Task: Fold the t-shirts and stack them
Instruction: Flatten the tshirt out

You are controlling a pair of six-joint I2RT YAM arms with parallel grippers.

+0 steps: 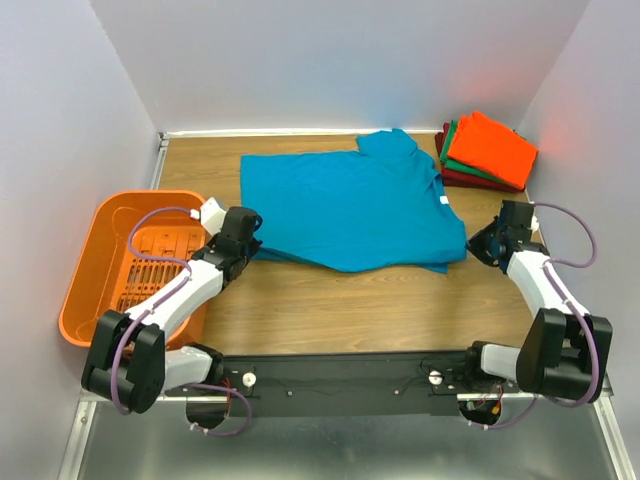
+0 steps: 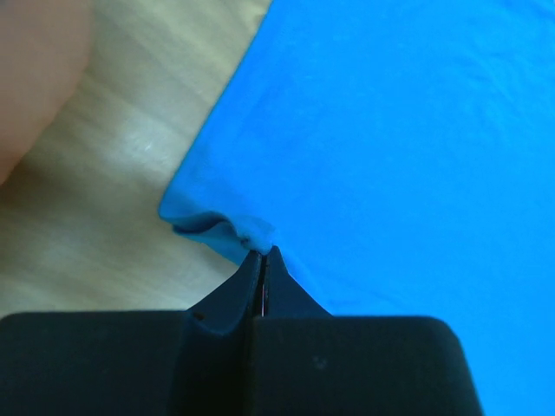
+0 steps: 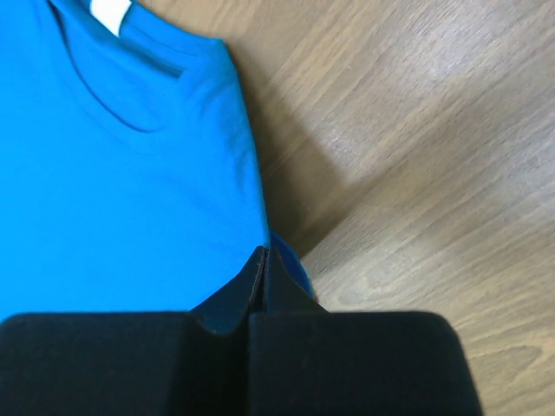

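A teal-blue t-shirt (image 1: 350, 205) lies spread across the middle of the table, with its white neck label (image 1: 443, 201) on the right. My left gripper (image 1: 252, 240) is shut on the shirt's near-left corner; in the left wrist view the cloth (image 2: 390, 130) bunches at the tips of the gripper (image 2: 263, 252). My right gripper (image 1: 480, 245) is shut on the shirt's near-right edge, below the collar (image 3: 130, 113), with its tips (image 3: 264, 252) at the shoulder. A folded stack sits at the back right with an orange shirt (image 1: 490, 148) on top, and a green shirt (image 1: 452, 145) and a dark red shirt (image 1: 470, 180) under it.
An orange slotted basket (image 1: 100, 270) stands at the left edge, beside the left arm. Walls close in the table on the left, back and right. Bare wood (image 1: 380, 305) shows between the shirt and the arm bases.
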